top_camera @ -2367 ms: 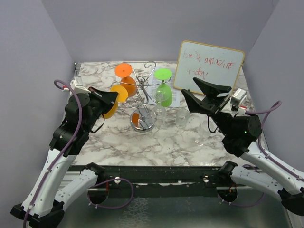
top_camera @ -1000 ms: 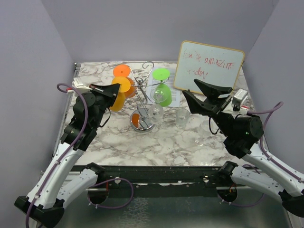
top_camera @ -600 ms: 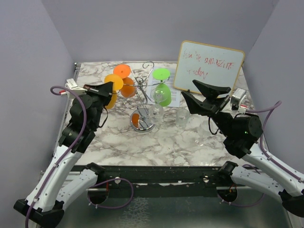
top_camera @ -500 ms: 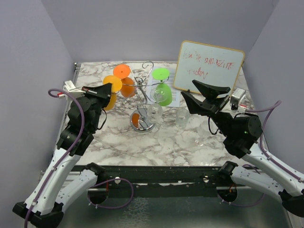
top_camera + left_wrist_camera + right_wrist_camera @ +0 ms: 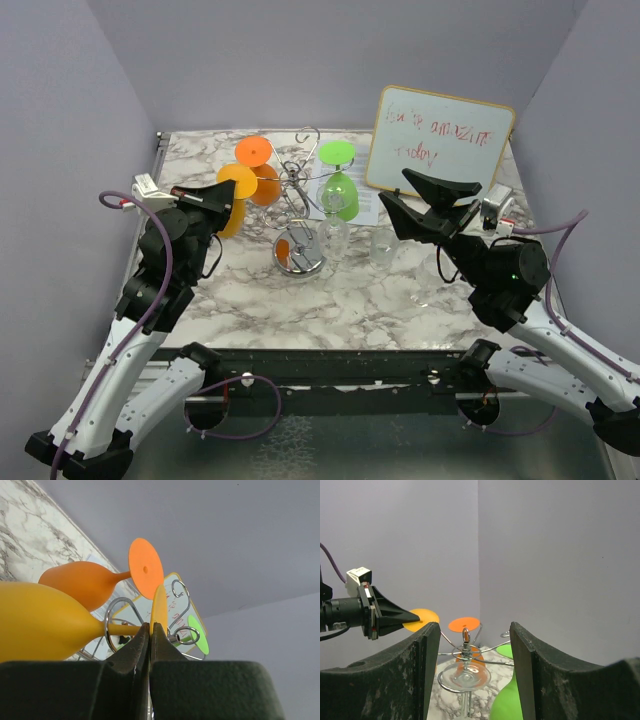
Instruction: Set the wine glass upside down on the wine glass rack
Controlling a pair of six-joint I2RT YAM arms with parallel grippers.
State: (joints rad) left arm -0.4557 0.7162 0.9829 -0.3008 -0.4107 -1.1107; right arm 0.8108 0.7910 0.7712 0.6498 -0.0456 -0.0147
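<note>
Left pincer (image 5: 148, 630) nips bulbous yellow wine glass (image 5: 40, 620) by its foot.

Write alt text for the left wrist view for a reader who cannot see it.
The left gripper, jaws shut, pinches the foot of a yellow wine glass lying sideways, bowl at left, foot edge-on between the tips. Behind it are an orange wine glass, chrome loops of the wine glass rack and a green glass's foot.
</note>
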